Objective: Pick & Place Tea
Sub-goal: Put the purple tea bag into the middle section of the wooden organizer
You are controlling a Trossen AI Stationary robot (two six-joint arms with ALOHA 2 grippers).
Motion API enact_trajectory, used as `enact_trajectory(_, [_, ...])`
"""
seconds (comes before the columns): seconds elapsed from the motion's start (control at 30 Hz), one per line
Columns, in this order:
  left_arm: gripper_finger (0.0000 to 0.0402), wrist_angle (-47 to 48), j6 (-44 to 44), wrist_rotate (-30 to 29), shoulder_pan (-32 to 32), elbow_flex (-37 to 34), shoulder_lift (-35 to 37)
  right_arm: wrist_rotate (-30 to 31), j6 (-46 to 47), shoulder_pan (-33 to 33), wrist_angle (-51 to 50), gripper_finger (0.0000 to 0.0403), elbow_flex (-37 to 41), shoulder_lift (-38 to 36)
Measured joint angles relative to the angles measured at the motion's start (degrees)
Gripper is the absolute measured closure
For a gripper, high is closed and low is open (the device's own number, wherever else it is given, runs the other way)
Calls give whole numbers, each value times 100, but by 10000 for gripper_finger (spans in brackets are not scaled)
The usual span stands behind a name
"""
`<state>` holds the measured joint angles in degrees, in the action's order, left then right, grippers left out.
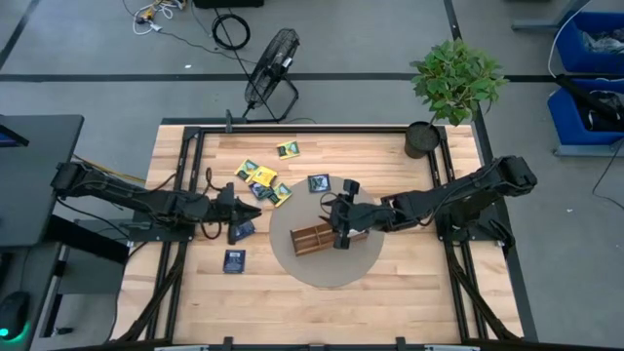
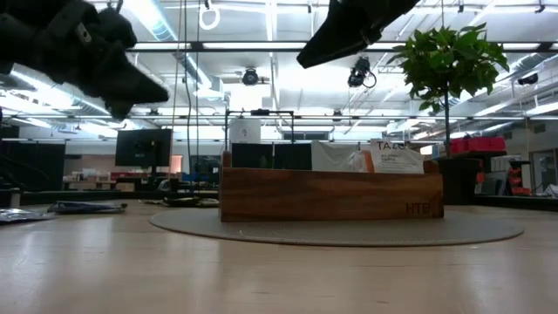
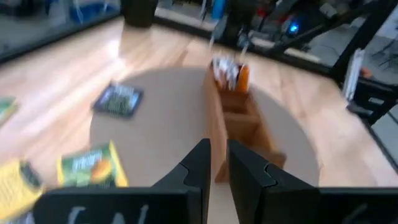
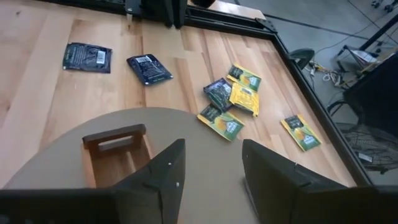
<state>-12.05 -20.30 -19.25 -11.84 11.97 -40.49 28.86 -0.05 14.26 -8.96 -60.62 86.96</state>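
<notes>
The right gripper point(image 1: 338, 230) hangs over the near end of the wooden tray point(image 1: 314, 237), its fingers point(image 4: 163, 171) partly open with nothing between them in its own wrist view; that stance suits either a sachet just let go or a hand ready to go for another, and the pictures do not say which. The tray sits on a round grey mat point(image 1: 292, 261) in the middle of the table point(image 1: 409, 283), placed where both arms can reach it. Its far compartment already holds a few sachets standing on edge point(image 3: 231, 71), orange and white among them, so part of the task looks done. The left gripper point(image 1: 240, 208) hovers at the mat's left edge, pointing toward the tray, its fingers point(image 3: 199, 163) drawn close with only a thin gap; no sachet shows between them, though one held edge-on would be hard to make out. Most of the tea is still loose on the table: a cluster of yellow-and-green and dark sachets point(image 1: 260, 181) lies behind the left gripper, one yellow one point(image 1: 288, 149) farther back, a dark one point(image 1: 319, 182) near the mat's far edge, and another dark one point(image 1: 234, 260) nearer the front. They lie flat, so a grasp will probably have to come down onto an edge.
</notes>
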Motion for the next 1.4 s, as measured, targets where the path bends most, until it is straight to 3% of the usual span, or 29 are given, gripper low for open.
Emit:
enact_trajectory(0.2, [348,899,-742,82,-3,0,-141,2,-102,-17,-1,234,0,2])
enact_trajectory(0.4, [348,959,-1216,385,-96,39,-661,2,-127,-90,-72,234,0,4])
enact_trajectory(0.63, [348,1378,-1338,231,-426,684,-1474,2,-260,-193,-110,234,0,4])
enact_trajectory(0.93, [349,3930,-2295,-157,-920,1944,-2822,3,-315,-260,-262,234,0,4])
enact_trajectory(1.17, [349,3597,-2551,-109,-846,2080,-3475,4,-369,-260,-264,234,0,4])
enact_trajectory(1.4, [349,3487,-2349,-141,-609,2083,-3528,2,-369,-260,-281,234,0,4])
